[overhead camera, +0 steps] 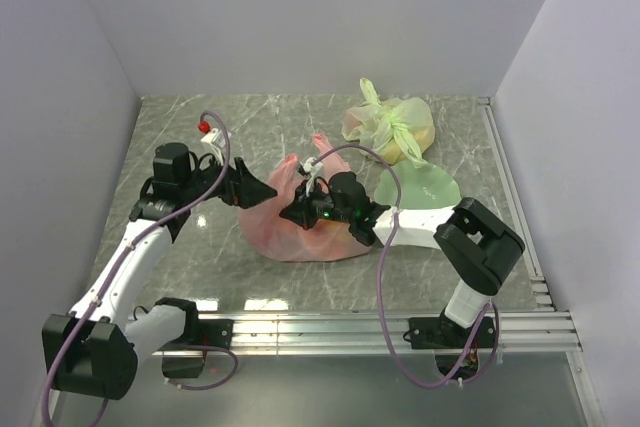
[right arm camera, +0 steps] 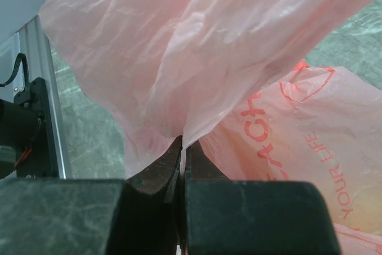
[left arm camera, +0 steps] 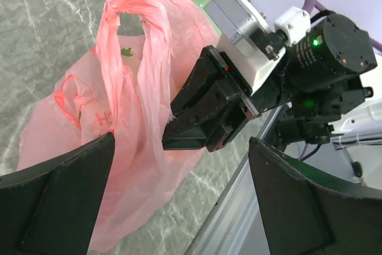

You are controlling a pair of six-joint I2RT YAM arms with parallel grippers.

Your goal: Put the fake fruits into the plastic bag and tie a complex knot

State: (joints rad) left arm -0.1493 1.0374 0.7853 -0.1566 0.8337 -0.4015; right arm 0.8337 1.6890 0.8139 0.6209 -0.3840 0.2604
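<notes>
Grey marble-look surface (overhead camera: 225,262), pale walls (overhead camera: 300,17) on three sides, metal rail (overhead camera: 350,325) along the near edge. The plastic bag (overhead camera: 300,232), pink and crinkled, sits mid-surface, and one loop handle (left arm camera: 128,16) stands upright. A pale green knotted bag (overhead camera: 390,127) sits behind and right of the pink bag, apart from it. A pale green plate (overhead camera: 430,187) is just right of the pink bag. The left arm (overhead camera: 130,247) reaches in from left of the bag. The left jaws are wide with nothing between them, facing the bag's left side. The right arm (overhead camera: 480,242) is bent right of the bag, its forearm crossing over the plate's near edge. The right jaws are pinched tight on a fold of the bag's film near its top.
</notes>
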